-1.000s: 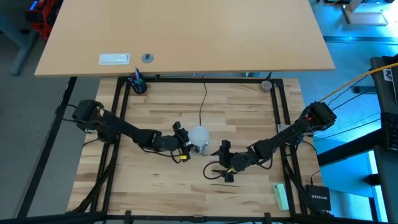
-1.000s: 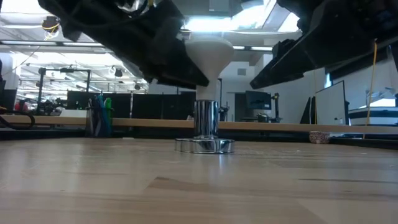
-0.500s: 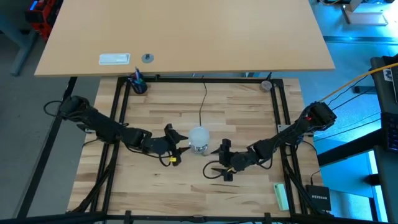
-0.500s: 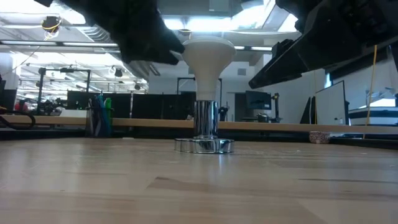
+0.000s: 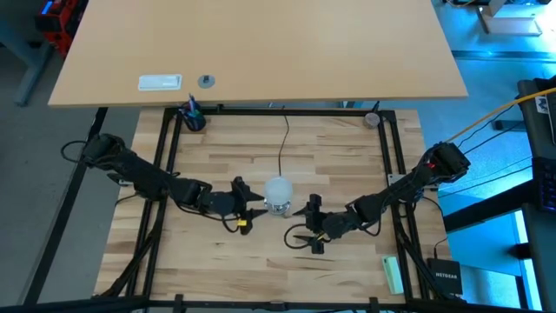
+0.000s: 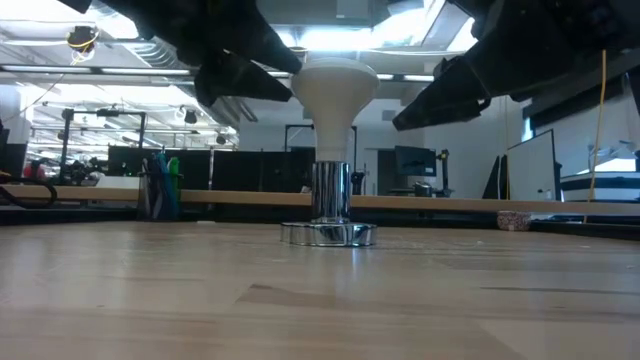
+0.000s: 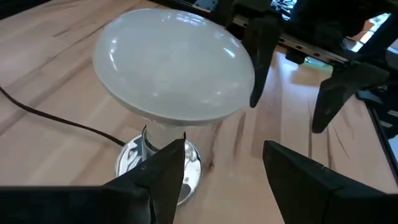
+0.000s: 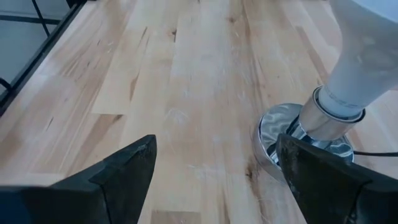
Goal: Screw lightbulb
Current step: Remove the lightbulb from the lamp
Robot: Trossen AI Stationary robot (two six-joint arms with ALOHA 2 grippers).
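The lightbulb (image 5: 278, 189), frosted white with a wide dome, stands upright with its screw base in the round silver socket (image 6: 330, 205) at the table's middle. The socket's flat foot (image 6: 328, 234) rests on the wood. My left gripper (image 5: 259, 209) hovers open just left of the lightbulb. In the left wrist view the gripper (image 7: 224, 168) has the dome (image 7: 174, 68) ahead of its fingers, clear of them. My right gripper (image 5: 306, 226) stands open on the near right of the socket, its fingers (image 8: 127, 168) spread wide above the wood.
A thin black cord (image 5: 285, 143) runs from the socket to the far edge. A pen cup (image 5: 193, 117) stands at the far left corner, a small round piece (image 5: 372, 119) at the far right, a green object (image 5: 393, 274) at the near right. Black frame rails (image 5: 165, 174) border the table.
My left gripper has drawn back from the lightbulb toward the table's left edge, risen a little and rolled about its own line. The lightbulb and socket stand as before. My right arm has kept still.
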